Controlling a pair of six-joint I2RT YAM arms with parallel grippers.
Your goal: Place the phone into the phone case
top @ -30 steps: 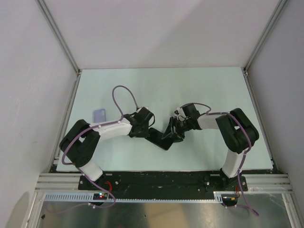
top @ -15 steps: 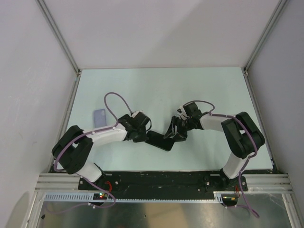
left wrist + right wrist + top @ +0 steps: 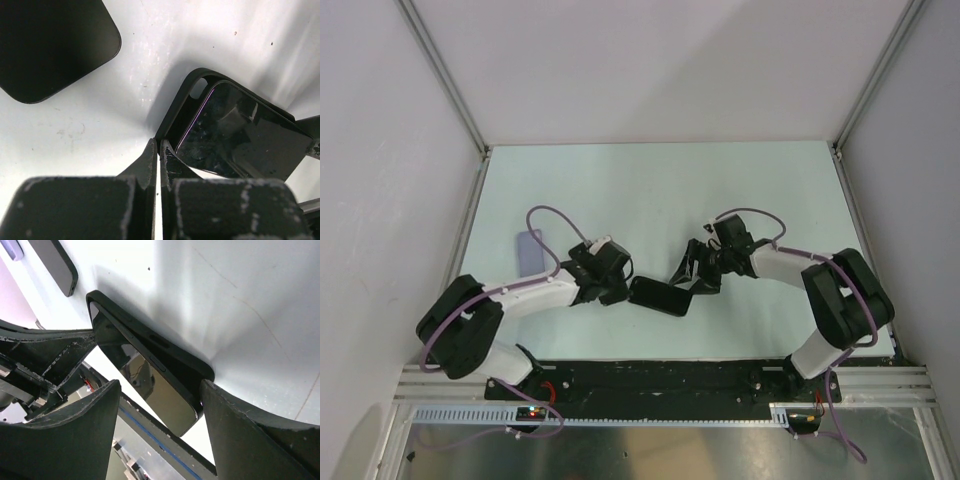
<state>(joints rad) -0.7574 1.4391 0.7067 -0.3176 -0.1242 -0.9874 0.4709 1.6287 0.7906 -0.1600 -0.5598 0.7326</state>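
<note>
A black phone case (image 3: 185, 100) lies on the pale table with a glossy black phone (image 3: 240, 135) resting tilted in it, one end sticking out. In the top view the two show as one black slab (image 3: 658, 297) between the arms. My left gripper (image 3: 159, 145) is shut, its tips against the case's side edge, left of the slab in the top view (image 3: 623, 289). My right gripper (image 3: 159, 390) is open and straddles the phone (image 3: 135, 365) and case (image 3: 165, 347). Its right finger (image 3: 235, 430) touches the case's end; the left finger stands apart.
A second flat black slab (image 3: 50, 45) lies on the table beyond the case and also shows in the right wrist view (image 3: 55, 265). A lavender flat object (image 3: 528, 250) lies near the table's left edge. Frame rails border the table.
My left arm has drawn back and lower to the left, its gripper staying at the case. My right arm has stretched out. The case with the phone has shifted slightly.
</note>
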